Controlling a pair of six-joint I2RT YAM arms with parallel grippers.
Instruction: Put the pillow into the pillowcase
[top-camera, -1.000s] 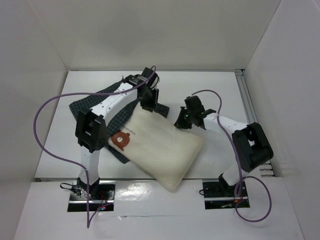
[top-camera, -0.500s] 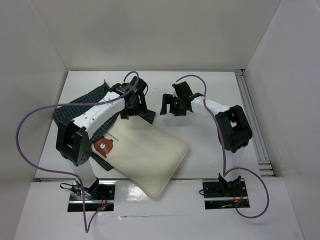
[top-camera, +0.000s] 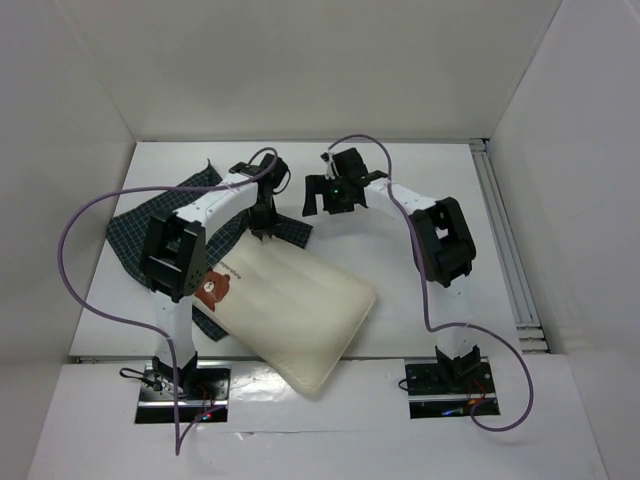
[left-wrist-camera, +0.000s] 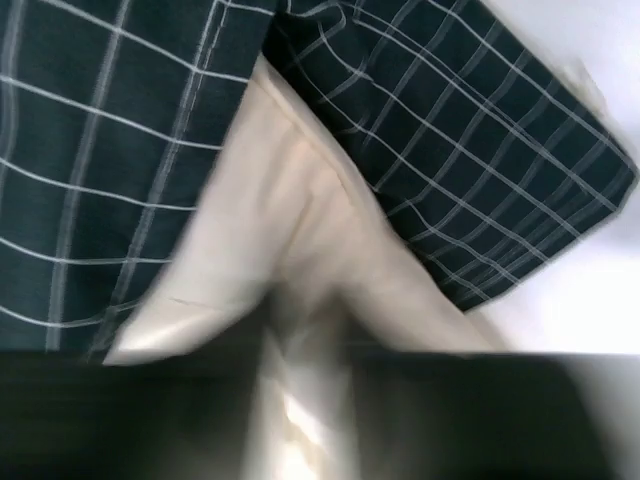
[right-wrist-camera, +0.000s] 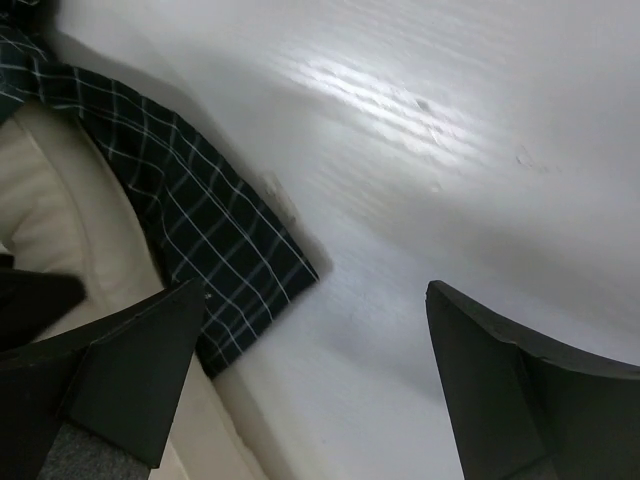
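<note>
Right hand (right-wrist-camera: 315, 300) has swung left beside the pillowcase (top-camera: 135, 230) corner, wide open and empty, with bare tabletop (top-camera: 400, 170) around it. The cream bear-print pillow (top-camera: 300, 310) overhangs the near edge, its far corner under navy checks. Left hand (top-camera: 265, 215) there, grip unclear.

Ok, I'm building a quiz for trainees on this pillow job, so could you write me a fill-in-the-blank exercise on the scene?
1. The right gripper hangs over the table with its jaws ____.
2. The pillowcase is dark navy with a thin ____ grid.
3. The pillow is cream and carries a brown ____ face print.
4. Most of the pillow lies ____ the pillowcase.

Missing words: open; white; bear; outside.
</note>
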